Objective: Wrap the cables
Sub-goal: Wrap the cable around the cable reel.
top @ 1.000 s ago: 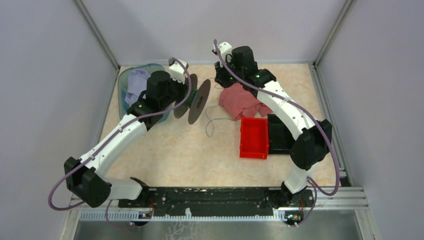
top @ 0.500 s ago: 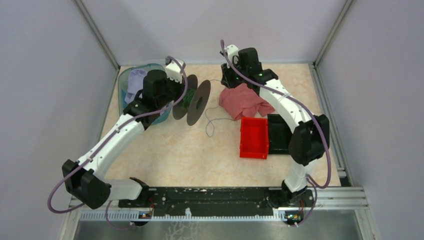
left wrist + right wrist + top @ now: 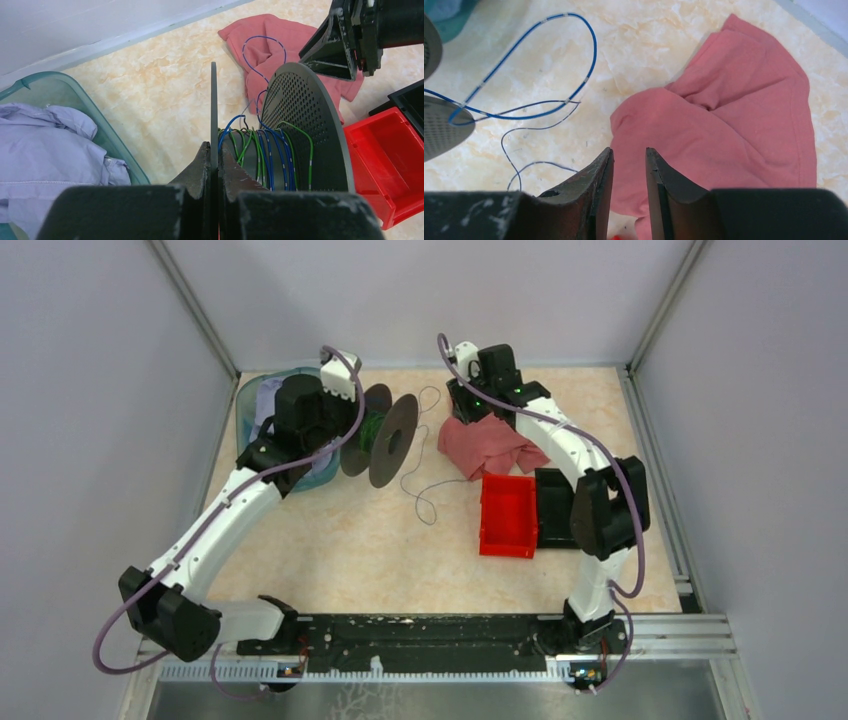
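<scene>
The cable (image 3: 594, 47) is a thin blue wire, dark and thread-like from above; part of it lies in loose loops on the table (image 3: 330, 540) between the spool (image 3: 392, 440) and the pink cloth (image 3: 724, 125); part is wound round the spool's core beside green turns, and a strand runs from the loops up to that core. I have the left gripper (image 3: 213, 152) clamped on the rim of the spool's near flange, with the flanges standing on edge; the spool is just beside the teal tub (image 3: 243, 410) that holds a lilac cloth (image 3: 268, 400). The right gripper (image 3: 629, 152) hangs over the edge of the pink cloth, its jaws a little apart with nothing between them, clear of the wire; a red bin (image 3: 508, 515) and a black bin (image 3: 558, 505) sit side by side on the near side of the pink cloth.
</scene>
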`<state>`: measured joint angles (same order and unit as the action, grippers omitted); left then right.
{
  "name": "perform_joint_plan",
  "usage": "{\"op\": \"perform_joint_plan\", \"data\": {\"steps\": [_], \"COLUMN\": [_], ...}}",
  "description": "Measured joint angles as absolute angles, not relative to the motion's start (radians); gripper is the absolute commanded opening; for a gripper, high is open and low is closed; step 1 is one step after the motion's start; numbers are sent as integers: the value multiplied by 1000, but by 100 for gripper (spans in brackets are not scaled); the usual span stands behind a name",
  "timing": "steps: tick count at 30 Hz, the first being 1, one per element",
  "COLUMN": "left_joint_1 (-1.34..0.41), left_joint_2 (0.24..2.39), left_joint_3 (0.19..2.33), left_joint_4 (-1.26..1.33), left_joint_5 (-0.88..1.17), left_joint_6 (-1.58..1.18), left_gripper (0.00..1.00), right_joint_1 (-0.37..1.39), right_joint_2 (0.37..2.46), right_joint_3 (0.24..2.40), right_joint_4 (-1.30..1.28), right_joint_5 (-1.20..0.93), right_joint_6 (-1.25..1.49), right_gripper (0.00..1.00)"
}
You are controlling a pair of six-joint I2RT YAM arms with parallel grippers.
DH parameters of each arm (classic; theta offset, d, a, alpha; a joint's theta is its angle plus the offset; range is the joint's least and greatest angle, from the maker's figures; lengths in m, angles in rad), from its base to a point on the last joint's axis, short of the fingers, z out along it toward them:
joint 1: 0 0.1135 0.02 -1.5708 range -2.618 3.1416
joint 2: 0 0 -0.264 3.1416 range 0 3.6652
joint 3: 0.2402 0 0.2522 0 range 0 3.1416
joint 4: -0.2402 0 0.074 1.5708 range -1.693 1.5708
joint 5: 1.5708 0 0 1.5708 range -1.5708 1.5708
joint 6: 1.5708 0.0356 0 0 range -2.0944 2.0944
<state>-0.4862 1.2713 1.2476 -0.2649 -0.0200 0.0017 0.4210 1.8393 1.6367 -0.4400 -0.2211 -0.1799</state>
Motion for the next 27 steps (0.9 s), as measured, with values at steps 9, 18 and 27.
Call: {"op": "perform_joint_plan", "data": {"steps": [9,18,27], "left_joint_1": [-475,-448,-442], "left_joint_2": [1271,1271,1271], "left_joint_3": [1267,1318,1345], "left_joint_4": [-279,-311,-342], "left_joint_5": [-7,77,177], "left_joint_6": [-15,-76,-128], "left_gripper": [0,0,0], "right_joint_1": [376,287,294], "right_joint_2": [1838,1832,1832], "right_joint_3": [1546,1387,1225], "right_joint_4": [-392,-229,144], "right_joint_5": [-368,-662,-815], "right_joint_6": [-163,-79,73], "right_gripper": [47,61,66]}}
